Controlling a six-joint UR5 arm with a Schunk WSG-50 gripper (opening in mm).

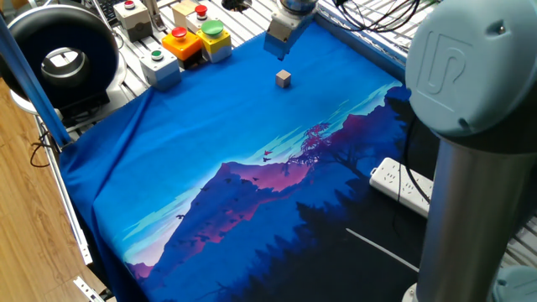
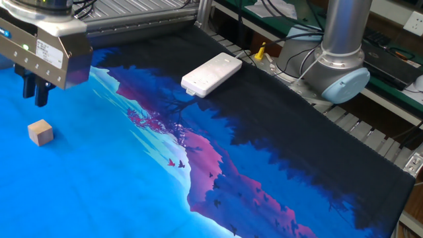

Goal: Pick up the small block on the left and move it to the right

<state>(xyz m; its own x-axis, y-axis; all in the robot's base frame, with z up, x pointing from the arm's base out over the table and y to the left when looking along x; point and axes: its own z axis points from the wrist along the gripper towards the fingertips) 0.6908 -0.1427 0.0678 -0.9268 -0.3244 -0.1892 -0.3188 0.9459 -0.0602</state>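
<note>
The small block [image 1: 284, 78] is a tiny tan wooden cube lying alone on the blue part of the printed cloth; in the other fixed view [image 2: 40, 132] it lies at the far left. My gripper [image 1: 279, 54] hangs in the air just beyond the block, above the cloth's far edge. In the other fixed view the gripper [image 2: 34, 94] is above and slightly behind the block, not touching it. Its two dark fingers [image 2: 42, 92] point down with a small gap between them and hold nothing.
Button boxes stand at the back left: grey [image 1: 159, 65], orange [image 1: 182, 42], yellow [image 1: 214, 38]. A white power strip [image 1: 407, 186] lies on the dark end of the cloth, also seen in the other view [image 2: 211, 74]. The arm's column [image 1: 470, 168] fills the right foreground.
</note>
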